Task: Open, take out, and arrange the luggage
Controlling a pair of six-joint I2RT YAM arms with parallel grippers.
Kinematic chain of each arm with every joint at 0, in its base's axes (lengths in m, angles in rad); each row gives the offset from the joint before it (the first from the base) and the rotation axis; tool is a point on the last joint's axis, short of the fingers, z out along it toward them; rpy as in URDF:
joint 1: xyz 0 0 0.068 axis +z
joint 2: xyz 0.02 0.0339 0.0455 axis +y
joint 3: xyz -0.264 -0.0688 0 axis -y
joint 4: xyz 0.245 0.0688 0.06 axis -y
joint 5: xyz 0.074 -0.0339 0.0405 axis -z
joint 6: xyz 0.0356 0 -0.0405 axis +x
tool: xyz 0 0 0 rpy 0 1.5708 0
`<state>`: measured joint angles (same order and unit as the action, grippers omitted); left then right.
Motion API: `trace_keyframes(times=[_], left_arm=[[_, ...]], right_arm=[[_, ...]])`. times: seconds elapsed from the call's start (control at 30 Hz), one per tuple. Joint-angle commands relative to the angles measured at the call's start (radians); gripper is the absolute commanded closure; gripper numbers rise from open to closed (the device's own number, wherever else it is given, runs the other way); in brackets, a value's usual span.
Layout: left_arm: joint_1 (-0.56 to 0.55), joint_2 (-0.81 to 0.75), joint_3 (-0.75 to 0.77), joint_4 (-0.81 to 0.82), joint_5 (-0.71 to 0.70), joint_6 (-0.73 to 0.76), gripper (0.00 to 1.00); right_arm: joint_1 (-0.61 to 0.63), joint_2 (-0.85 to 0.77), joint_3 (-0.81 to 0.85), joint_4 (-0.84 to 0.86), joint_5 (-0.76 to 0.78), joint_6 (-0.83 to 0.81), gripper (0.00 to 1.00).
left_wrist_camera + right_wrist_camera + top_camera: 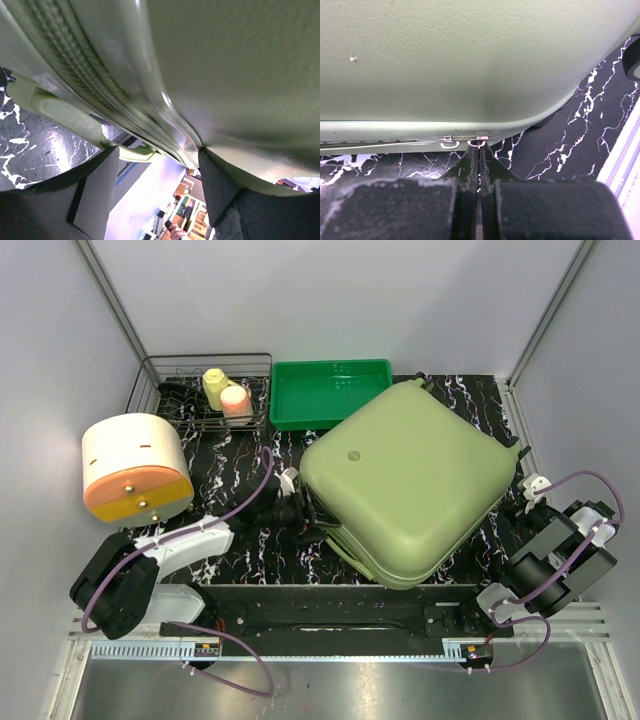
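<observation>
1. Black-fingered left gripper [157,150] is spread wide against the zip seam [100,95], beside the side handle [65,112].
2. Olive-green luggage [410,490] lies shut on the marbled mat [230,550], centre-right.
3. Right gripper [480,148] is pressed together, seemingly pinching a zip pull [481,141]. The step is unzipping; next, draw the pull along the rim.

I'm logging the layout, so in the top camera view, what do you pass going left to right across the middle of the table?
First the white-and-orange drum, then the left fingers, then the luggage, then the right arm.
</observation>
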<state>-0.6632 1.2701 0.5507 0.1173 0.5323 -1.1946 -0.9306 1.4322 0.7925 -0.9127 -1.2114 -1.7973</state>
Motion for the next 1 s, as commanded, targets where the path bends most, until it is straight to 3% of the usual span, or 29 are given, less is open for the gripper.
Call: trace_keyframes(times=[0.0, 0.23, 0.47, 0.67, 0.97], left_arm=[[-0.015, 0.077, -0.012, 0.041, -0.037, 0.003, 0.33], [0.004, -0.069, -0.031, 0.018, 0.026, 0.102, 0.32], [0.019, -0.160, -0.046, -0.160, 0.015, 0.196, 0.31], [-0.009, -0.035, -0.046, -0.018, -0.029, 0.075, 0.28], [-0.042, 0.123, 0.041, -0.008, -0.132, -0.048, 0.24]], right_arm=[[0.022, -0.044, 0.017, -0.028, -0.080, 0.025, 1.00], [0.022, -0.036, 0.027, -0.029, -0.083, 0.029, 1.00], [0.022, -0.019, 0.039, -0.029, -0.088, 0.026, 1.00], [0.021, -0.019, 0.030, -0.029, -0.083, 0.016, 1.00], [0.022, -0.036, -0.002, -0.018, -0.088, 0.016, 1.00]])
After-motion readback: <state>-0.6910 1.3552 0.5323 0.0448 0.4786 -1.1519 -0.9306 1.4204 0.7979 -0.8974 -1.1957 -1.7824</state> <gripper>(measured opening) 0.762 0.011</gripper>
